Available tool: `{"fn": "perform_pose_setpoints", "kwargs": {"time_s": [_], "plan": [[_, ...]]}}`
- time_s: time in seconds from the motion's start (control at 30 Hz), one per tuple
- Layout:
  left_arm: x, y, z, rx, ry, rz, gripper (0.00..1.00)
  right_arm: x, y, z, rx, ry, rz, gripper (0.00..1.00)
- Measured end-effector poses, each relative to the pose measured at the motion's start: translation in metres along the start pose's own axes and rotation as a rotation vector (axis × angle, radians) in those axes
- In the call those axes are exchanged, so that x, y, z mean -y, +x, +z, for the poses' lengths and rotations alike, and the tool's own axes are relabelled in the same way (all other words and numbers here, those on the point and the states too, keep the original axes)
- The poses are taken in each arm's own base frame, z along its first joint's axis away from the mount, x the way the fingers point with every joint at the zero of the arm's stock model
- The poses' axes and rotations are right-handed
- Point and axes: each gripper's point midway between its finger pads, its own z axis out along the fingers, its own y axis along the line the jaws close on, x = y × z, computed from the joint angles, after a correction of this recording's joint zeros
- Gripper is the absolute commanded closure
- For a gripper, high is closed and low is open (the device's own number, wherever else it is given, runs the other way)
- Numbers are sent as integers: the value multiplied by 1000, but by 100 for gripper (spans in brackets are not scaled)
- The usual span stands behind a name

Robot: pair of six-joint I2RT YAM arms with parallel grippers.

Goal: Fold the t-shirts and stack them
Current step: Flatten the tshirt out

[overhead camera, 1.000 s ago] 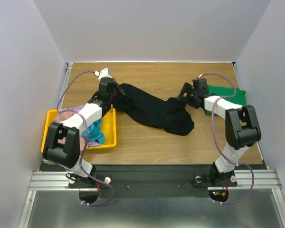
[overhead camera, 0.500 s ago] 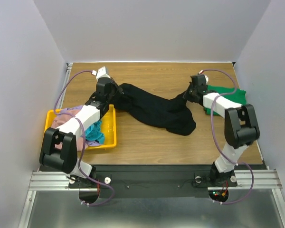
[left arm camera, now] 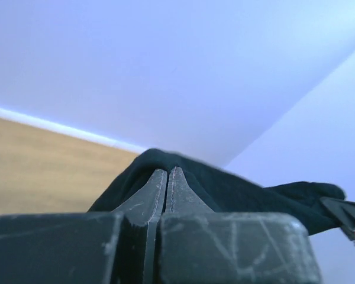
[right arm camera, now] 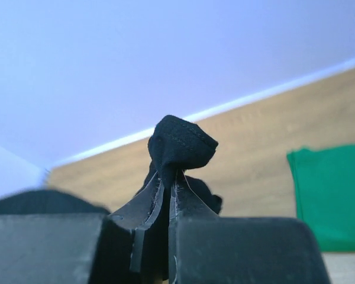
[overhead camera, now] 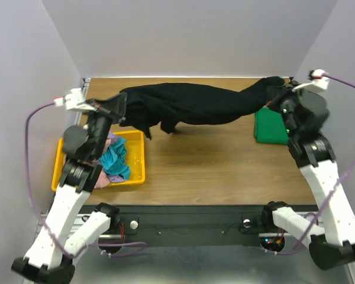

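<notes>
From above, the black shirt [overhead camera: 195, 103] hung stretched in the air over the far side of the bench [overhead camera: 225, 165]. The left tool [overhead camera: 119, 107] pinched one end and the right tool [overhead camera: 277, 97] the other, and the middle sagged in a bunch. A folded green shirt [overhead camera: 271, 125] lay below the right end, and more shirts [overhead camera: 113, 161] sat in the yellow bin [overhead camera: 137, 173]. The left wrist view showed its jaws closed tight on black cloth. The right wrist view showed a knot of black fabric clamped between its jaws. To do this step well, I judged, both arms should hold the cloth taut and level, lower it onto bare wood beside the green shirt, and only then let go
</notes>
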Motion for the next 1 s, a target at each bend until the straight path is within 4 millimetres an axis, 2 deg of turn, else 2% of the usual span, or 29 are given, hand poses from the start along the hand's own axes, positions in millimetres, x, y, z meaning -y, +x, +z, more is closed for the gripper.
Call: {"fn": "perform_pose_setpoints", "kwargs": {"time_s": [0.07, 0.2, 0.23, 0.27, 0.33, 0.4, 0.47, 0.57, 0.63, 0.7, 0.77, 0.8, 0.83, 0.87, 0.9, 0.93, 0.97, 1.0], "plan": [[23, -31, -27, 78, 81, -12, 100, -9, -30, -24, 62, -37, 8, 100], [57, -68, -74, 173, 221, -17, 100, -31, -89, -78, 178, -145, 25, 100], [64, -77, -85, 197, 254, -18, 100, -36, -101, -91, 206, -167, 30, 100], [72, -87, -96, 222, 286, -18, 100, -37, -105, -94, 214, -172, 31, 100], [87, -104, -118, 267, 350, -15, 100, -41, -129, -121, 274, -202, 42, 100], [98, -113, -133, 289, 398, -10, 100, -43, -151, -142, 334, -215, 51, 100], [103, -117, -140, 299, 423, -8, 100, -41, -164, -151, 372, -200, 60, 100], [102, -114, -135, 288, 417, -8, 100, -30, -168, -148, 390, -136, 65, 100], [97, -105, -119, 259, 396, -9, 100, -19, -163, -132, 380, -58, 62, 100], [89, -91, -92, 222, 360, -11, 100, -5, -146, -101, 339, 46, 45, 99], [76, -72, -56, 175, 301, -11, 100, 12, -119, -61, 270, 165, 8, 99], [63, -56, -30, 139, 248, -11, 100, 22, -103, -40, 232, 229, -16, 99], [44, -32, -1, 84, 181, -7, 86, 35, -78, -11, 173, 310, -54, 99], [20, 0, 30, 11, 99, 2, 66, 46, -54, 15, 114, 371, -92, 99], [4, 22, 49, -37, 49, 14, 38, 58, -29, 41, 52, 419, -129, 98], [-19, 53, 73, -106, -15, 35, 2, 74, 1, 71, -23, 465, -164, 91], [-43, 89, 99, -196, -85, 48, 1, 87, 25, 90, -82, 499, -191, 52], [-63, 116, 114, -262, -131, 73, 1, 110, 62, 117, -172, 541, -218, 27]]}}
